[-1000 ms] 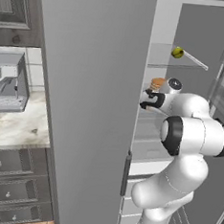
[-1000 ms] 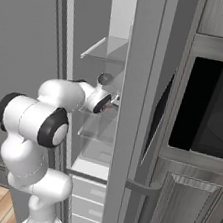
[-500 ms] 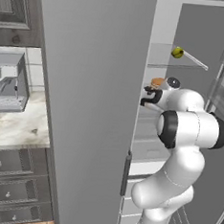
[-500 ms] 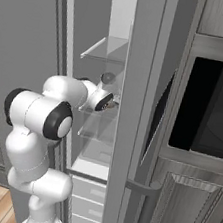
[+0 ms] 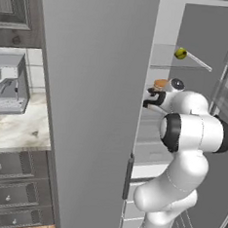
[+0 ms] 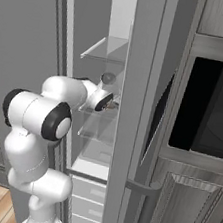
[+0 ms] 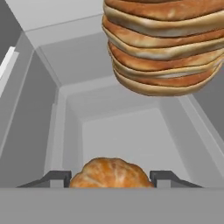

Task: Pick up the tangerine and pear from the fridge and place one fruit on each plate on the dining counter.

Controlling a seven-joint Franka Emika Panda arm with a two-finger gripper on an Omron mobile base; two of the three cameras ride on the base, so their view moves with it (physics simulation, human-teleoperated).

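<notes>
claw (image 7: 110, 178) – clenched on tangerine (image 7: 110, 172) | in fridge (image 6: 133, 112) – pancakes (image 7: 168, 43) near

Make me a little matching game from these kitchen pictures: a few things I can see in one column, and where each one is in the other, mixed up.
Things:
1. tangerine
2. pear
3. stack of pancakes
4. oven

Places:
A. on the upper glass shelf of the fridge
B. built into the cabinets to the right of the fridge
C. between the fingertips of the gripper
D. looming large at the top of the hand view

Pairs: 1-C, 2-A, 3-D, 4-B
</notes>
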